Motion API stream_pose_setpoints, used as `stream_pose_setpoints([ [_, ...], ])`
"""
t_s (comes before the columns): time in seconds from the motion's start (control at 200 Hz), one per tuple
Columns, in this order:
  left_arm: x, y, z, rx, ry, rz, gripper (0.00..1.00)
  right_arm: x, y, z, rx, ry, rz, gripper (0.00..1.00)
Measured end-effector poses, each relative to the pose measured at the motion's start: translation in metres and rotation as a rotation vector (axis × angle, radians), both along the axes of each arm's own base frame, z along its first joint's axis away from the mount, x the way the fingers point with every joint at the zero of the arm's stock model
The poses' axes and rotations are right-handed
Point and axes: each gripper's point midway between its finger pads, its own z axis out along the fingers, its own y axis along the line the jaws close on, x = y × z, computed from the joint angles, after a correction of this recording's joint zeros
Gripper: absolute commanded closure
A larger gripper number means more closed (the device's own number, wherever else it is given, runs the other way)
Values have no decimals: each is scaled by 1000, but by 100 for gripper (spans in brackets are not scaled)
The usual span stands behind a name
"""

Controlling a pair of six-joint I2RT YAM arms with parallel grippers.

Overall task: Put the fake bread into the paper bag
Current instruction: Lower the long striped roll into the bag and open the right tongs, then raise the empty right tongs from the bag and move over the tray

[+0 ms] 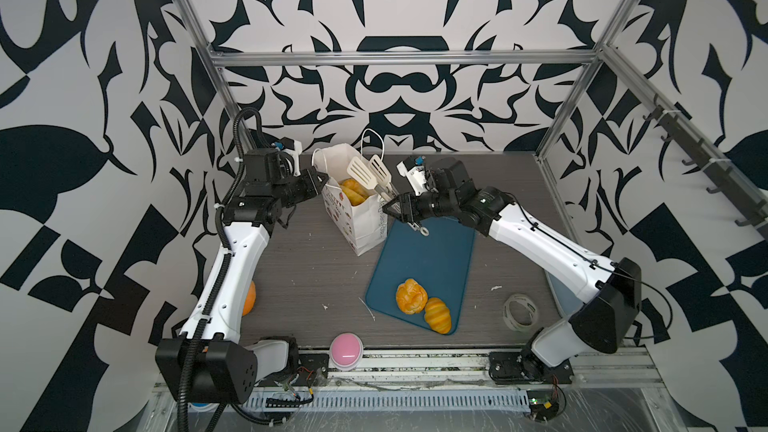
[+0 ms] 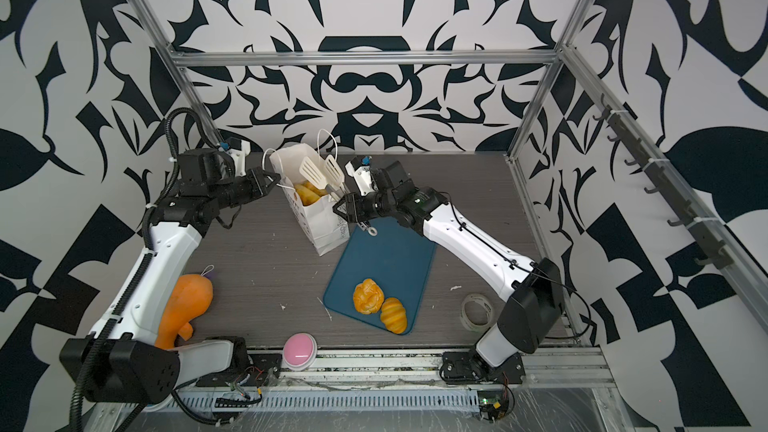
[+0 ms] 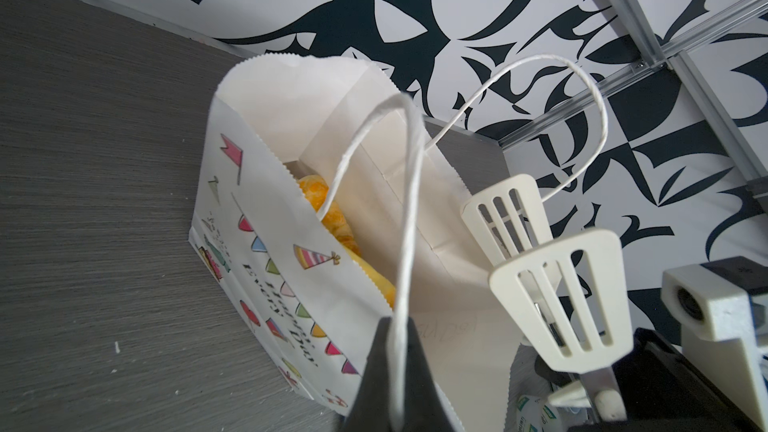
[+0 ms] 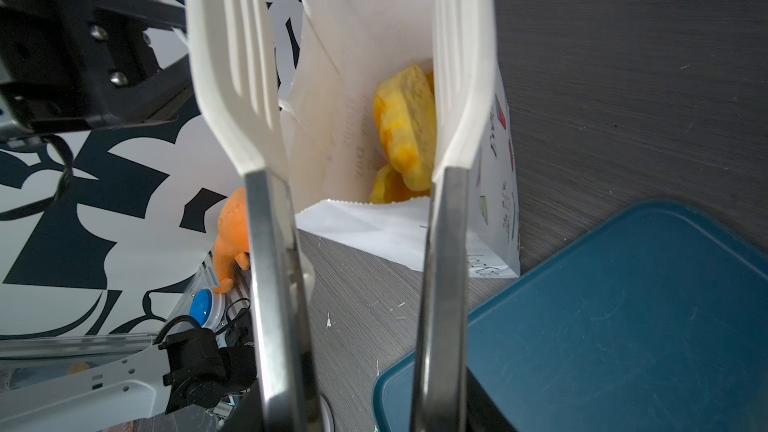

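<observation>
Grey wood-grain table [image 1: 291,268] carries a blue board [image 1: 432,259], with the white paper bag [image 1: 361,222] upright just beside its far corner. The left gripper [image 1: 321,174] pinches the bag's cord handle [image 3: 405,222]. The right gripper [image 1: 392,205] clamps spread tongs [image 1: 370,174] above the mouth. Some fake bread [image 1: 353,193] lies inside, while a bun [image 1: 411,296] and croissant [image 1: 438,315] touch on the board.

tongs [image 3: 594,243] and a cord handle [image 3: 405,268] crowd the paper bag [image 3: 266,209] mouth.

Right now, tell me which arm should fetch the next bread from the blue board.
Right. Its fingers hold the tongs, next to the board with the bun and croissant; the left fingers pinch the handle of the bag.
</observation>
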Motion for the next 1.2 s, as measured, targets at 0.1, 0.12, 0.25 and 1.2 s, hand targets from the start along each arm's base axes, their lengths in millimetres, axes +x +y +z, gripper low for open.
stream_pose_setpoints([
  [0.1,0,0,0,0,0,0,100,-2,-1,10,3,-8,5,49],
  [0.12,0,0,0,0,0,0,100,-3,-2,12,5,-11,6,49],
  [0.25,0,0,0,0,0,0,100,-12,-9,32,28,-42,9,49],
  [1.2,0,0,0,-2,0,-2,100,-71,-85,20,-76,-33,-92,50],
])
